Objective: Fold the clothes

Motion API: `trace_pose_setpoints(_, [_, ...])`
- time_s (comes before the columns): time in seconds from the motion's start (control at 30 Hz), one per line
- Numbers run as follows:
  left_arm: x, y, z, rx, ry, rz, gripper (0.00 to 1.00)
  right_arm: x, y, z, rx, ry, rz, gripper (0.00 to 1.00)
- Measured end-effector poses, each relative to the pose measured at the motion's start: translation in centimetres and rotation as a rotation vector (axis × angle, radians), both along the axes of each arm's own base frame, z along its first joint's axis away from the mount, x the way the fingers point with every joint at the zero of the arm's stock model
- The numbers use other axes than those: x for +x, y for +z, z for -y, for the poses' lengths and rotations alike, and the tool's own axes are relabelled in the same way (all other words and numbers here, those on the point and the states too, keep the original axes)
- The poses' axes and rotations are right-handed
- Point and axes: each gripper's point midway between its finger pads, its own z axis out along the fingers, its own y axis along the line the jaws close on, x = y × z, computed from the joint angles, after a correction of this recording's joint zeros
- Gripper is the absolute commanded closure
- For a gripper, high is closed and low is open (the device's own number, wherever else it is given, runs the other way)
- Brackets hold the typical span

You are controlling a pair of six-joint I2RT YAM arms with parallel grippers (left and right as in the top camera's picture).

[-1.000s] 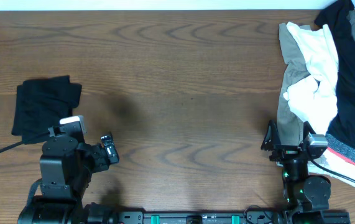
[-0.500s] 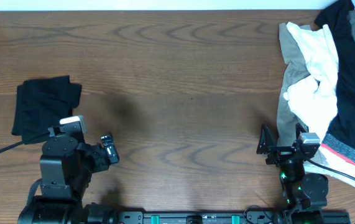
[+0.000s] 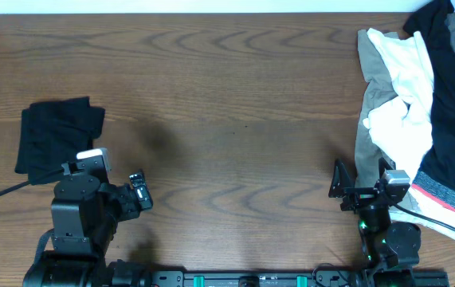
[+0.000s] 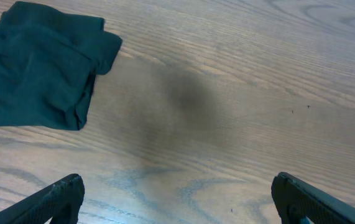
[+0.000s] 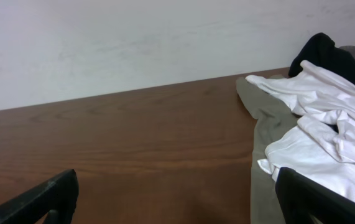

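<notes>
Clothes pile (image 3: pixel 406 119) just ahead-right of right gripper (image 3: pixel 362 174) — jaws spread.

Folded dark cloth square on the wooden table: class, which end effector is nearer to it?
Left. The left end effector sits close by the folded dark cloth square; the right end effector is far across the wooden table.

A brown wood-grain table (image 3: pixel 235 119) carries a folded dark garment (image 3: pixel 56 134) near its left edge. Well apart, at the right edge, lies an unfolded heap: an olive-grey garment (image 3: pixel 368 119) under a white one (image 3: pixel 406 119), beside dark clothing (image 3: pixel 454 96).
</notes>
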Motion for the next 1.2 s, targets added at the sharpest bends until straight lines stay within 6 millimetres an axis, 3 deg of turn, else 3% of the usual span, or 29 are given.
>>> trace_pose_setpoints(0.6, [-0.1, 0.1, 0.0, -0.001, 0.0, 0.006, 0.02, 0.0, 0.0, 0.0, 0.0, 0.0, 0.0, 0.01])
trace_pose_setpoints(0.83, [-1.6, 1.7, -0.4, 0.008, 0.006, 0.128, 0.02, 0.0, 0.0, 0.0, 0.0, 0.0, -0.001, 0.01])
trace_pose_setpoints(0.9, [-2.2, 1.0, -0.7, 0.018, 0.015, 0.142, 0.02, 0.0, 0.0, 0.0, 0.0, 0.002, -0.001, 0.01])
trace_pose_setpoints(1.0, [-2.5, -1.6, -1.0, 0.032, 0.021, 0.149, 0.02, 0.0, 0.0, 0.0, 0.0, 0.003, 0.0, 0.01])
trace_pose_setpoints(1.2, [-0.2, -5.7, -1.0, 0.035, 0.03, 0.276, 0.02, 0.0, 0.0, -0.1, 0.0, 0.003, 0.0, 0.01])
